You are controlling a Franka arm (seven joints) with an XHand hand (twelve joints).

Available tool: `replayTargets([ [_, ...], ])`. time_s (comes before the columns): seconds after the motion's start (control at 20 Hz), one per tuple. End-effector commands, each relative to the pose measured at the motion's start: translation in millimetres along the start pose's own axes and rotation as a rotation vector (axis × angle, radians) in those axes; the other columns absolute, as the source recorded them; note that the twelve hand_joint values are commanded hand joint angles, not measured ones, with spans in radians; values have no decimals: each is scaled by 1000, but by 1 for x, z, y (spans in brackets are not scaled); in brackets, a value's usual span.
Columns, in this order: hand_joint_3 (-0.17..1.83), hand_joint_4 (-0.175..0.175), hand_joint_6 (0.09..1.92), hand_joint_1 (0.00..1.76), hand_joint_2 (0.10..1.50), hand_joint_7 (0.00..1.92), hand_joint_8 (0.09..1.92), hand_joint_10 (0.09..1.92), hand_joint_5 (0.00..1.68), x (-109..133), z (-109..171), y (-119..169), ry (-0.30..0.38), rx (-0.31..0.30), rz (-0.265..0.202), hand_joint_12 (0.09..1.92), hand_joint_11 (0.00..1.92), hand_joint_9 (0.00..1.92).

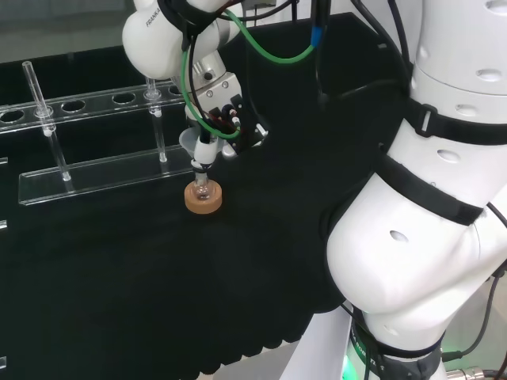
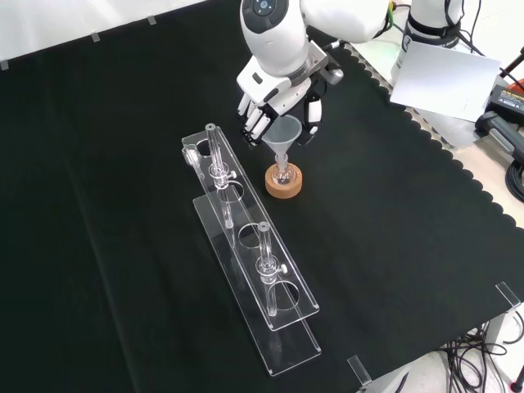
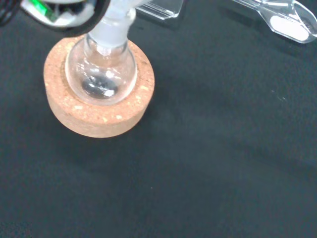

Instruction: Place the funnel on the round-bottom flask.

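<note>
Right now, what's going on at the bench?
The robot hand is at the funnel, whose stem points down into the neck of the round-bottom flask. The flask sits in a cork ring on the black cloth, beside a clear test tube rack with two clear support posts. The fingers are around the funnel's cone, but whether they grip it is unclear.

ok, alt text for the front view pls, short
A clear funnel stands with its stem in the neck of a round-bottom flask on a cork ring, the hand right behind it with fingers pointing down. A clear test-tube rack lies on the black cloth to the left.
</note>
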State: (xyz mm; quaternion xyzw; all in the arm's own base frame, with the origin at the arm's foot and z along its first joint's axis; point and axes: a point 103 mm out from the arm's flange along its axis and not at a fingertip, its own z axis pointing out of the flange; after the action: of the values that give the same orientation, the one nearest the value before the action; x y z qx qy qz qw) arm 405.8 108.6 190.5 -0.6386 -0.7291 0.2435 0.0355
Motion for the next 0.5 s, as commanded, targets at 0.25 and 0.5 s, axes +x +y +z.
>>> replayTargets([
  [0.25,693,-32,627,839,639,501,739,486,454,4,-1,-1,14,-2,-10,1232,660,891],
  [0.5,691,-34,591,820,629,485,742,497,430,0,3,-3,9,12,-7,1233,653,874],
])
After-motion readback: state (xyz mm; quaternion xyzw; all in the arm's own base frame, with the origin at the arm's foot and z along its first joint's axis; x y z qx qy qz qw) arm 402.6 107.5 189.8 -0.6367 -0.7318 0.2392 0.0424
